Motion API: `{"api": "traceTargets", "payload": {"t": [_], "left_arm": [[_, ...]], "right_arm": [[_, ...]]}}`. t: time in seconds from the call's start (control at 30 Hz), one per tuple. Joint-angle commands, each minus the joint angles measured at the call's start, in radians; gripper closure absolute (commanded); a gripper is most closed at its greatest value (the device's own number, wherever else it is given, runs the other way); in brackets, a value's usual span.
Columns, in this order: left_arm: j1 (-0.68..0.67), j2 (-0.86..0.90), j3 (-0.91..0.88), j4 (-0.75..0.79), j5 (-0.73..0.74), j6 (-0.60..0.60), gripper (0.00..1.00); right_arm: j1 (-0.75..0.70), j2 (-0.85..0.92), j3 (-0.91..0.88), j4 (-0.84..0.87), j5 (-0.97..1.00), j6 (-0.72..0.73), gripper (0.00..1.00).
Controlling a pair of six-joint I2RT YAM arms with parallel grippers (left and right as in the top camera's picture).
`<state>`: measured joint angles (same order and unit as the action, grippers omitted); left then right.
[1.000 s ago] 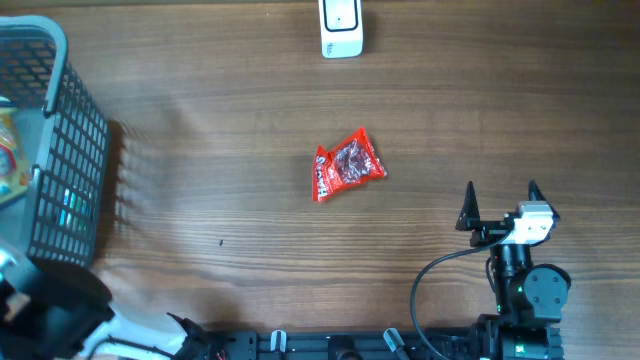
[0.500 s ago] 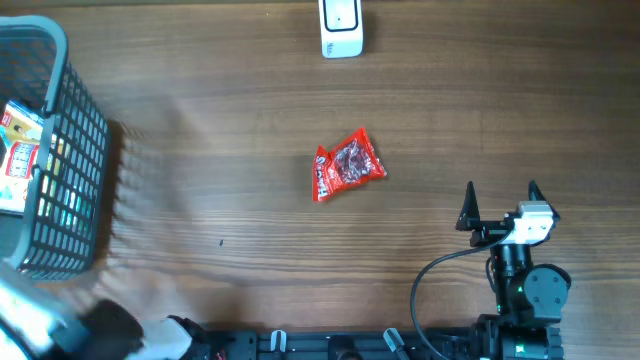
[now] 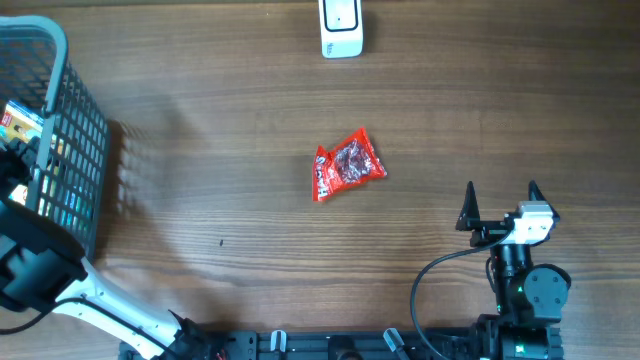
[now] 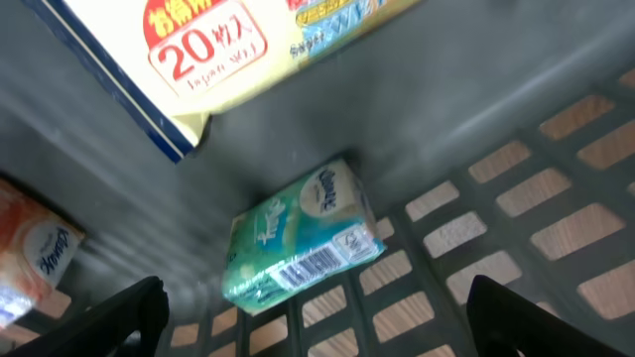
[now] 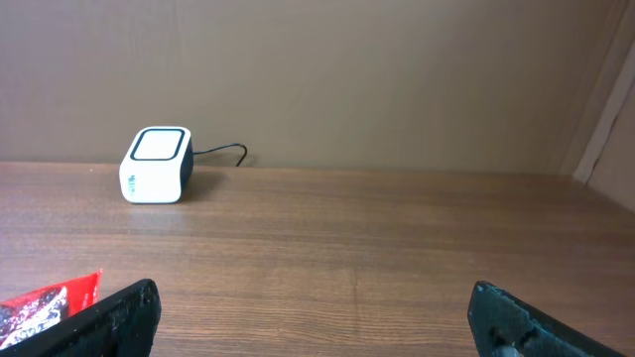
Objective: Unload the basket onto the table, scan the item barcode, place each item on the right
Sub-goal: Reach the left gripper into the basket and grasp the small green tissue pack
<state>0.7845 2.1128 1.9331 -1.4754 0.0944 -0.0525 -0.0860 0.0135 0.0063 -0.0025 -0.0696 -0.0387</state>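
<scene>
Overhead, the brown wood-grain desk (image 3: 220, 150) carried a grey plastic mesh basket (image 3: 70, 150) at its left edge, and the left arm (image 3: 30, 270) reached into it. The left wrist view looked at the basket's inside. A white-and-yellow printed soft plastic packet lay at the top. Below it a green plastic-wrapped tissue pack (image 4: 303, 243) rested on the basket floor. An orange soft pack (image 4: 35, 253) sat apart at the left.

The left end effector (image 4: 317, 322) hung over the green pack with its fingers spread wide and nothing between them. The right end effector (image 3: 500, 190), at the desk's near right, was equally wide and empty.

A white cube-shaped scanner (image 3: 341, 28) stood at the far edge. A red crinkled foil snack packet (image 3: 347, 165) lay mid-desk, well apart from the basket. The smallest thing that mattered was the pack's barcode (image 4: 313, 266), which faced the wrist camera.

The step in hand looked like picking the green pack, the item likely meant for scanning. To do it well:
- The fingers should come down astride the pack's narrower sides.
- The pads should stay off the barcode and clear of the white-and-yellow packet.
- The lift should go straight up past the basket wall.
- The barcode face should then be turned towards the scanner's window.
</scene>
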Motion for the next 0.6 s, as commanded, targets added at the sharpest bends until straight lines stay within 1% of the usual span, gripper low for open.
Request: {"api": "traceTargets", "payload": {"t": [0.0, 0.1, 0.17, 0.23, 0.33, 0.4, 0.43, 0.47, 0.5, 0.57], "left_arm": [[-0.004, 0.023, -0.032, -0.010, -0.010, 0.022, 0.08], [-0.003, 0.023, -0.094, 0.004, -0.010, 0.010, 0.08], [-0.003, 0.023, -0.133, 0.032, -0.010, -0.042, 0.08], [-0.003, 0.023, -0.161, 0.055, -0.010, -0.092, 0.14], [-0.003, 0.023, -0.187, 0.081, -0.010, -0.168, 0.18], [-0.004, 0.023, -0.202, 0.103, -0.010, -0.219, 0.30], [-0.004, 0.023, -0.203, 0.109, -0.009, -0.232, 0.34], [-0.004, 0.023, -0.203, 0.116, -0.005, -0.252, 0.43], [-0.004, 0.023, -0.203, 0.119, -0.002, -0.252, 0.47], [-0.003, 0.023, -0.203, 0.126, -0.002, -0.251, 0.61]], "right_arm": [[0.003, -0.006, -0.001, 0.003, 0.010, 0.013, 0.00], [0.003, -0.006, -0.001, 0.003, 0.010, 0.013, 0.00], [0.003, -0.006, -0.001, 0.003, 0.010, 0.013, 0.00], [0.003, -0.006, -0.001, 0.003, 0.010, 0.013, 0.00], [0.003, -0.006, -0.001, 0.003, 0.010, 0.013, 0.00], [0.003, -0.006, -0.001, 0.003, 0.010, 0.013, 0.00], [0.003, -0.006, -0.001, 0.003, 0.010, 0.013, 0.00], [0.003, -0.006, -0.001, 0.003, 0.010, 0.013, 0.00], [0.003, -0.006, -0.001, 0.003, 0.010, 0.013, 0.00], [0.003, -0.006, -0.001, 0.003, 0.010, 0.013, 0.00]]}}
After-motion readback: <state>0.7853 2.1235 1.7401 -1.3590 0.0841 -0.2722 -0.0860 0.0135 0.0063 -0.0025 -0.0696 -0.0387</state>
